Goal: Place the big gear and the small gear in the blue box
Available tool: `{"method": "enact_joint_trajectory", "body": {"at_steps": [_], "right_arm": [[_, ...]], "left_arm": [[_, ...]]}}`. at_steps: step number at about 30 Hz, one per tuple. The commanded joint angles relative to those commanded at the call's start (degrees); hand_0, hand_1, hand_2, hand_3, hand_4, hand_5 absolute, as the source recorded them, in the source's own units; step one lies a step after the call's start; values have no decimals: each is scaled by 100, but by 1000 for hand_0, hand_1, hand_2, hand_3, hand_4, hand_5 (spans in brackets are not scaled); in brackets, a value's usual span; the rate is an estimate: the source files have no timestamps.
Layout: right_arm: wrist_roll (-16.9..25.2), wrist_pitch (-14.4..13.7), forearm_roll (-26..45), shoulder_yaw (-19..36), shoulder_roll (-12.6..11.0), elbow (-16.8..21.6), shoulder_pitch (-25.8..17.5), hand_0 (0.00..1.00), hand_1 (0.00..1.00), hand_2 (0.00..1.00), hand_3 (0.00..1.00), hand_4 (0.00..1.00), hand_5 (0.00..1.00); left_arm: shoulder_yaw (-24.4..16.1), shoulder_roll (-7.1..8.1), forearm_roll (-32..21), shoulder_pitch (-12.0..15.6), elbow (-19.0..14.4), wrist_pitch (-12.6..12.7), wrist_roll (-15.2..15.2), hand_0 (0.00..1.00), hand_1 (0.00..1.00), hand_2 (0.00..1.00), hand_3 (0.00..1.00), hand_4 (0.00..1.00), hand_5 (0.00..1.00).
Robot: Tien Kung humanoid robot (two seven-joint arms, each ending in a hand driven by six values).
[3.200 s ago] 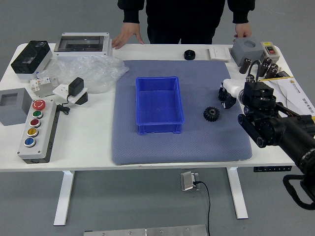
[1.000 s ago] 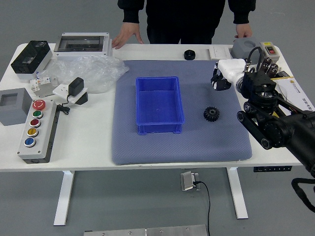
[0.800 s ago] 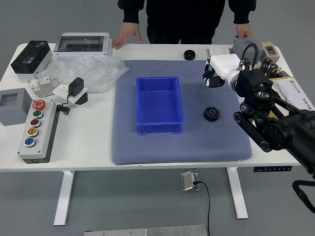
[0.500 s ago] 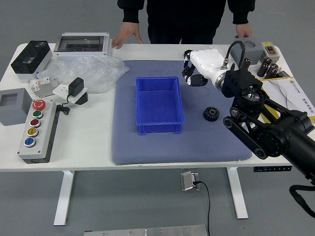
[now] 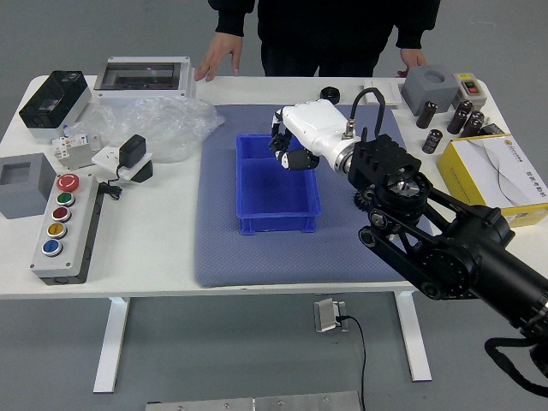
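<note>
Right hand (image 5: 310, 134): above the far right corner of the blue box (image 5: 276, 226), palm side hidden. Opening and grip: cannot tell; any gear held there cannot be made out.

One dark gear (image 5: 360, 200): on the blue mat (image 5: 317, 257), right of the box, partly hidden by the right arm (image 5: 428, 235). Big or small, cannot tell.

Box: part of the floor shows; the hand covers the far right rim. Mat shows left of the box and along its near side. The arm crosses the mat's right part, from the lower right.

Beyond the mat: black round piece (image 5: 330, 95) by the table's far edge; clear plastic (image 5: 158, 128) at left; black cylinders (image 5: 432, 141) and yellow-edged box (image 5: 501, 175) at right. Person's two hands (image 5: 220, 53) (image 5: 413, 60) at the far edge.
</note>
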Motion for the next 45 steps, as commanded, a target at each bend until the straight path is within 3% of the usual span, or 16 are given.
{"method": "enact_joint_trajectory", "body": {"at_steps": [3,4,9,10,22,34,45], "right_arm": [[22,68,47,-31,34,-47,-16,582,427,456,531,466,158],[32,102,67,-25,41,-59,-16,531,473,571,633,620,235],[69,233,157,22,57,-93,-12,531,473,571,633,620,235],[73,245,167,28,58,-96,-11,571,516,664,716,736,327],[91,374,320,170,44,-58,11,594,540,709,783,786,371],[108,516,423,505,-671,36,-147,593,539,693,736,773,362],[126,745,434,580,-925,-512,-290,635,583,708,734,770,359]], "left_arm": [[-2,0,3,1,0,0,0,854,836,834,841,760,392],[-3,0,4,2,0,0,0,854,836,834,841,761,393],[-3,-5,3,7,0,0,1,854,836,834,841,761,393],[-3,-5,2,7,0,0,1,854,836,834,841,760,392],[1,-13,-20,14,0,5,1,854,837,834,841,760,392],[5,-19,-64,15,0,18,-3,854,836,835,841,760,392],[17,-23,-89,4,0,22,-8,854,836,834,841,760,391]]}}
